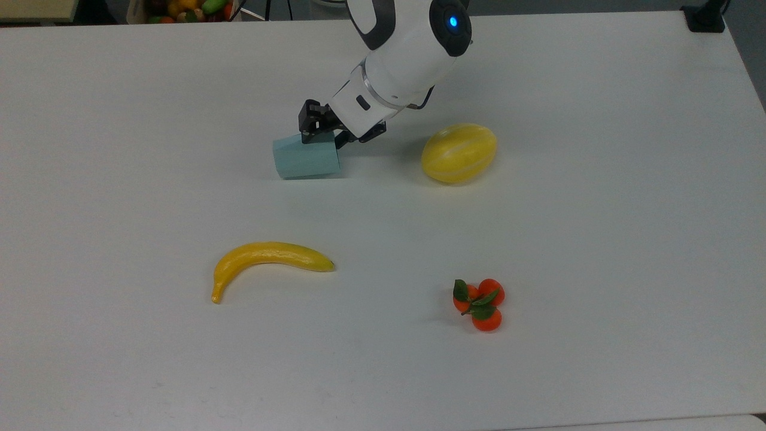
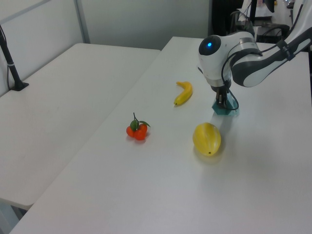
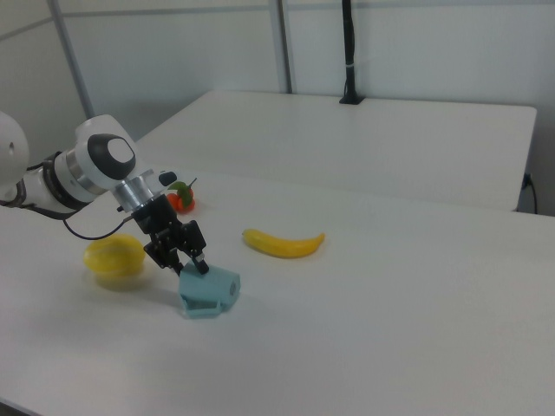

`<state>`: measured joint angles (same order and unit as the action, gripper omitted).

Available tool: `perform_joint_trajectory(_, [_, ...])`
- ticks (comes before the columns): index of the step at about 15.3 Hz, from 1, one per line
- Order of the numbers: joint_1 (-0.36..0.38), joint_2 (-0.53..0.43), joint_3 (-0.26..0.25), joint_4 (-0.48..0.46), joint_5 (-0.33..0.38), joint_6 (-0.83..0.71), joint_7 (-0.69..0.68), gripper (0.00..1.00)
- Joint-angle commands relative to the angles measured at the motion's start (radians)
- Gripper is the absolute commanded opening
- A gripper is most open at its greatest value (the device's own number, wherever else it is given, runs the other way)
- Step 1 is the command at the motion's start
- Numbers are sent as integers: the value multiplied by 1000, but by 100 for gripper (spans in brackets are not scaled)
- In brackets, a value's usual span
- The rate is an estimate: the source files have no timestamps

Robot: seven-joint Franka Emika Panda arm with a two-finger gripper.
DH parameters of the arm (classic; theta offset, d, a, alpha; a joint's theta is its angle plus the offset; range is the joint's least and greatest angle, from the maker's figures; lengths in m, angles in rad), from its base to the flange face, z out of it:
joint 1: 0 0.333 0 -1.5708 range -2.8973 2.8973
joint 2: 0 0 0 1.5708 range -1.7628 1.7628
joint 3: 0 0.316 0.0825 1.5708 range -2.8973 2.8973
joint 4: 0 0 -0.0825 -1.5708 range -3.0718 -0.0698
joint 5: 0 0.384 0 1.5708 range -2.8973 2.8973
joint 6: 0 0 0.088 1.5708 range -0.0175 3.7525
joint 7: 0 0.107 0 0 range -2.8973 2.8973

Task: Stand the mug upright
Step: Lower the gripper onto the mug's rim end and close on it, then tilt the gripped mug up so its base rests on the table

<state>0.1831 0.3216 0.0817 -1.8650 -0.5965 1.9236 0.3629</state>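
The pale teal faceted mug lies on its side on the white table, its wider mouth end toward the top view's right. It also shows right of centre in the left view as the mug and in the right view as the mug. My gripper is tilted down at the mug's upper mouth edge. Its fingers stand apart, open, astride that edge. The gripper touches the mug's top in the right view. In the left view the gripper hides part of the mug.
A yellow melon lies just to the top view's right of the mug. Nearer the front are a banana and a cluster of tangerines. A container of fruit sits past the table's far edge.
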Motion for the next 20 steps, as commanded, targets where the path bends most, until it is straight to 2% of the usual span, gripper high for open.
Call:
perform_joint_trajectory(1, [-2,-6,-10,-17,-34,40,21,44])
perform_joint_trajectory(6, [-2,-6,-10,-13,-51,41,41,2])
perform_joint_trajectory(12, [-34,-18,-19,16,-10,74,44,0])
perform_joint_trajectory(14, [-36,-19,-52,33,58,103,44,0])
perform_joint_trajectory(18, [-37,-22,-131,88,280,146,22,0])
perform_joint_trajectory(20, [-39,-24,-157,108,384,146,-54,0])
